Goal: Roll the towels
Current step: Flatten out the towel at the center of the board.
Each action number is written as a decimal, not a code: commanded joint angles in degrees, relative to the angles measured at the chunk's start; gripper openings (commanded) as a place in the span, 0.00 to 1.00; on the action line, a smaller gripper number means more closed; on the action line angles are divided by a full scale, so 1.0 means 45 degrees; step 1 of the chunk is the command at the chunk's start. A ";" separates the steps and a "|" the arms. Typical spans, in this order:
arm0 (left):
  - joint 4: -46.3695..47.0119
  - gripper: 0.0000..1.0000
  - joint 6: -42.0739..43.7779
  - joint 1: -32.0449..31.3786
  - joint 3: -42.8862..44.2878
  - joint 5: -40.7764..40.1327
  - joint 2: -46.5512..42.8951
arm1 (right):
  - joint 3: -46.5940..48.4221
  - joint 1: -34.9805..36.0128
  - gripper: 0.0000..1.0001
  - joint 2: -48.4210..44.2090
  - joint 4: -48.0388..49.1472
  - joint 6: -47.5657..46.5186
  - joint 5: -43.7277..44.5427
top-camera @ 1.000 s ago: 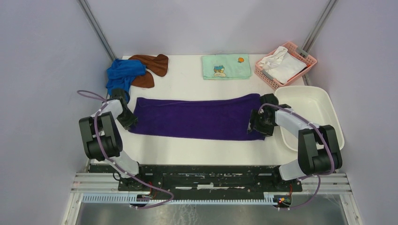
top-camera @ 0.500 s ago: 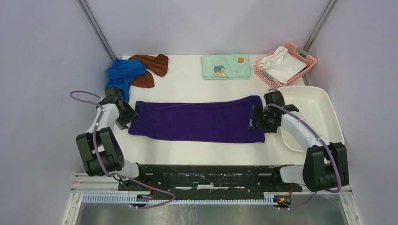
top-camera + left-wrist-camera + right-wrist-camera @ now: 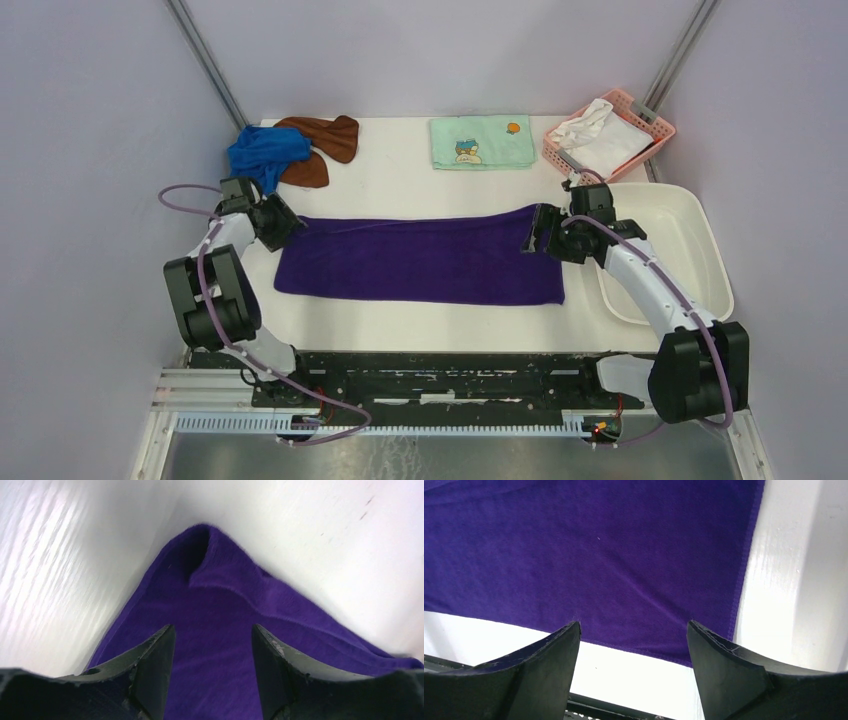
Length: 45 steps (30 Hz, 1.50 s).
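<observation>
1. While the dark purple terry towel (image 3: 420,258) lies spread flat as a long rectangle across the middle of the white table (image 3: 400,190), other cloths sit along the upper part of the overhead frame. A bunched royal blue terry towel (image 3: 262,150) is at upper left, touching a crumpled rust-brown terry towel (image 3: 322,135). A folded pale green cartoon-print towel (image 3: 482,141) lies at upper centre, apart from both.
2. At upper right, a pink plastic mesh basket (image 3: 655,125) holds a crumpled white cloth (image 3: 600,135). Just below it in the frame, a white rectangular plastic tub (image 3: 700,240) sits beside the purple towel's right end.
3. The left arm (image 3: 215,290) bends up along the left side of the frame, with the left gripper (image 3: 285,222) at the towel's upper-left corner. Its wrist view shows that corner doubled over in a small flap. The fingers stand apart over the cloth, gripping nothing.
4. The right arm (image 3: 650,285) stretches up from lower right, with the right gripper (image 3: 537,232) at the towel's upper-right corner, pointing left. Its wrist view shows the fingers wide apart above flat cloth near the hemmed edge, holding nothing. They do not touch the cloth.
</observation>
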 commanded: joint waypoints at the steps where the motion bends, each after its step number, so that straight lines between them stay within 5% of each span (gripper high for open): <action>1: 0.2912 0.64 -0.0164 0.0485 0.0319 0.2045 0.0884 | 0.0052 -0.0047 0.86 -0.0483 0.1147 -0.0101 -0.0731; 11: 0.4594 0.65 0.0216 0.1462 0.0098 0.4796 0.2344 | -0.0245 -0.0041 0.86 -0.0528 0.1555 -0.0351 -0.1117; 21: 0.4382 0.65 0.0367 0.1464 0.0285 0.5328 0.3248 | -0.0324 -0.0033 0.86 -0.0568 0.1597 -0.0449 -0.1144; 32: 0.4536 0.60 -0.0001 0.1347 -0.0154 0.6289 0.2124 | -0.0286 -0.0051 0.85 -0.0516 0.1638 -0.0386 -0.1244; 45: 0.3883 0.50 0.0252 0.1028 0.0128 0.5361 0.2659 | -0.0442 -0.0037 0.85 -0.0675 0.1855 -0.0181 -0.1375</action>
